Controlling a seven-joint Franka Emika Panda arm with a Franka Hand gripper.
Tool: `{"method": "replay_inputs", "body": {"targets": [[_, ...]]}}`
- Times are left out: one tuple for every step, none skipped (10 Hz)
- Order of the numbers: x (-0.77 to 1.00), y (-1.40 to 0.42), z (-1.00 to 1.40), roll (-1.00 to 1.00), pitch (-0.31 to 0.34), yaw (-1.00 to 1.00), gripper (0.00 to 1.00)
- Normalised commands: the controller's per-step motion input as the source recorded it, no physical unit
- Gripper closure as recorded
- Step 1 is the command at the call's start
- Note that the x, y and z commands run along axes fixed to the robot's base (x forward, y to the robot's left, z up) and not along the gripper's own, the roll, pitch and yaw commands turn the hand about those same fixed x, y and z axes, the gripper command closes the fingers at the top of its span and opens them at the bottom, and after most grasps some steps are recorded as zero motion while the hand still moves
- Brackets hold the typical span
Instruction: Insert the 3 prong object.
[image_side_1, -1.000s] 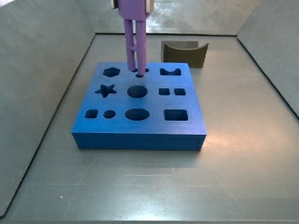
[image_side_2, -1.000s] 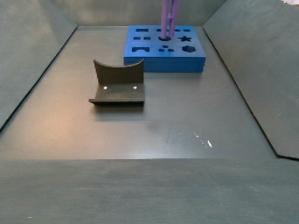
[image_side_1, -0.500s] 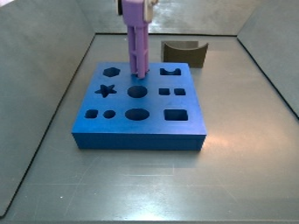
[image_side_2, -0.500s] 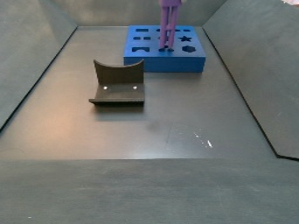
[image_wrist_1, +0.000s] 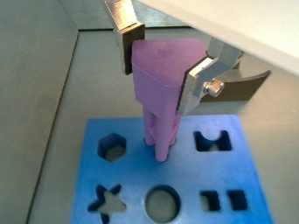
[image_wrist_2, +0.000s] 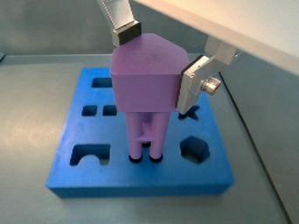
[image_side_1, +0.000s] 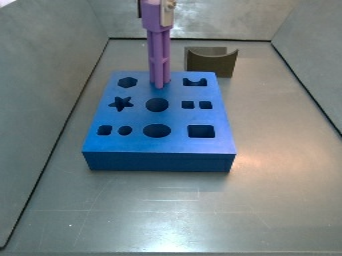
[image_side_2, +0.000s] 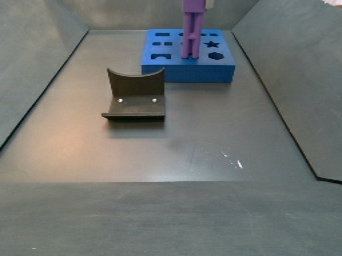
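Purple 3 prong object (image_wrist_2: 149, 96) stands upright, clamped at its top between the gripper (image_wrist_1: 167, 66) fingers, prong tips down at the blue block (image_side_1: 160, 120).

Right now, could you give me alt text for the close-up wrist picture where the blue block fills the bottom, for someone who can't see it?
An end effector grips a purple pronged piece by its top and holds it upright, prong tips at the holes of a blue block. The block has cut-out shapes, among them a hexagon and an arch, and sits on a grey floor.
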Motion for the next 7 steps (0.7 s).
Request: {"method": "replay_inputs", "body": {"targets": [[0.0, 0.32, -0.22, 0.12, 0.023, -0.04, 1.0], [-0.09, 0.05, -0.31, 0.18, 0.0, -0.01, 1.0], [-0.09, -0.06, -0.59, 0.24, -0.036, 0.0, 1.0], [0.0, -0.17, -0.74, 0.29, -0.096, 0.0, 1.0], [0.0, -0.2, -0.72, 0.29, -0.103, 0.0, 1.0], [0.0, -0.26, -0.63, 0.35, -0.08, 0.0, 1.0], [0.13, -0.23, -0.56, 0.31, -0.019, 0.0, 1.0]]}}
